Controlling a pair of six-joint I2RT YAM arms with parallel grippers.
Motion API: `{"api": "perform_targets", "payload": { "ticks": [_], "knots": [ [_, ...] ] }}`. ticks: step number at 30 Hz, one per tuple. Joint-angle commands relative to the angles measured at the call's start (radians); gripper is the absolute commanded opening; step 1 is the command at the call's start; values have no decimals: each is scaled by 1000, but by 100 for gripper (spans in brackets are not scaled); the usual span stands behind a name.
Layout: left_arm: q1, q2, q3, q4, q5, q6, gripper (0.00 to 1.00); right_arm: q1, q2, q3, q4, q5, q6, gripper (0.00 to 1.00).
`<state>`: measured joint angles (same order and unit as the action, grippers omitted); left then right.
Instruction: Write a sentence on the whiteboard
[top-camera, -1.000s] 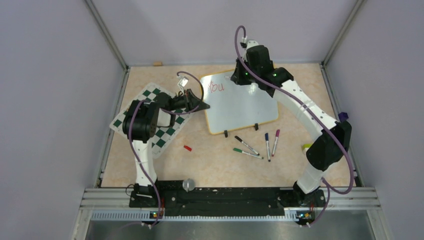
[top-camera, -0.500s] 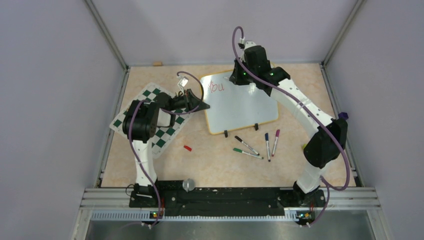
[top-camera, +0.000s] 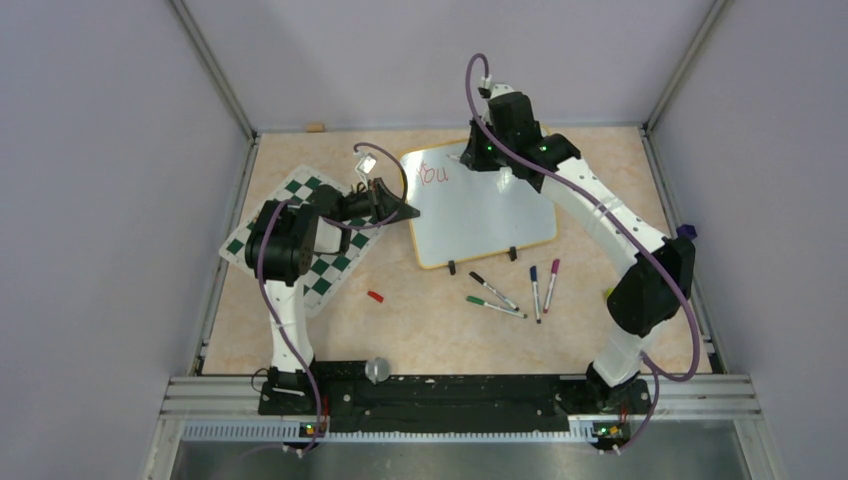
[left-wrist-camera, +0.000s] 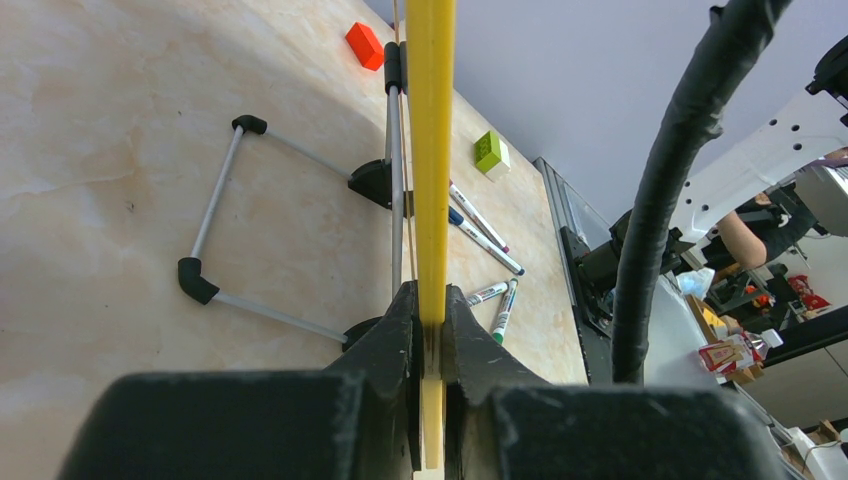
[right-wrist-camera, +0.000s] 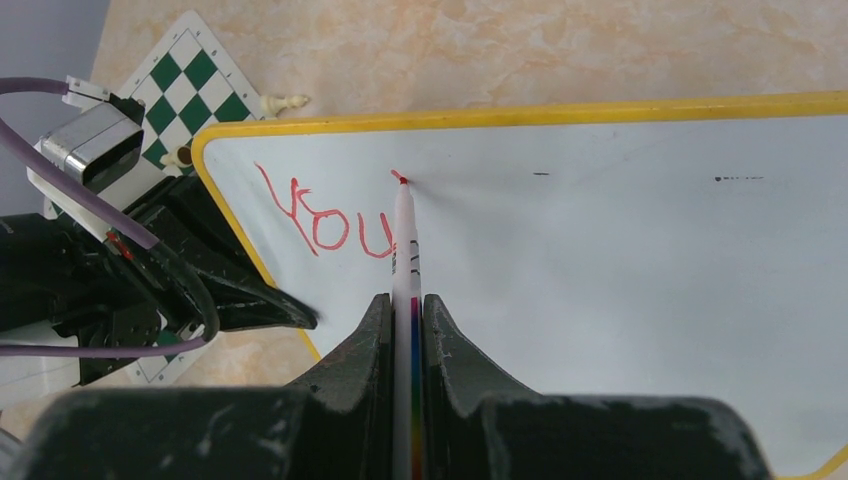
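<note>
Overhead, glossy white rectangular yellow-framed whiteboard on beige table, left gripper at its left edge, left wrist, jaws pinching that frame, right wrist, right gripper pinching white red-tipped marker, tip touching board beside red "You".

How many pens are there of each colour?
Red pen: 1
Black pen: 1
Green pen: 1
Blue pen: 1
Purple pen: 1
Total: 5
</note>
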<state>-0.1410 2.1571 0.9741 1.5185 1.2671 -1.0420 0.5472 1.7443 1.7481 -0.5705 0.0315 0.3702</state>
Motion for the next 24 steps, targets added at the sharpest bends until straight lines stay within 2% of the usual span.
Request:
{"api": "perform_targets", "payload": {
  "ticks": [1, 8, 14, 24],
  "knots": [
    [-22, -40, 5, 101, 114, 8, 0, -3, -18, -15, 5, 14, 10, 0],
    [-22, -42, 2, 101, 113, 10, 0, -4, -110, -112, 136, -70, 9, 0],
    [-22, -43, -2, 101, 113, 11, 0, -8, -191, -210, 236, -80, 16, 0],
    [-22, -40, 4, 101, 115, 10, 0, -21, -162, -185, 136, -36, 17, 0]
  ]
}}
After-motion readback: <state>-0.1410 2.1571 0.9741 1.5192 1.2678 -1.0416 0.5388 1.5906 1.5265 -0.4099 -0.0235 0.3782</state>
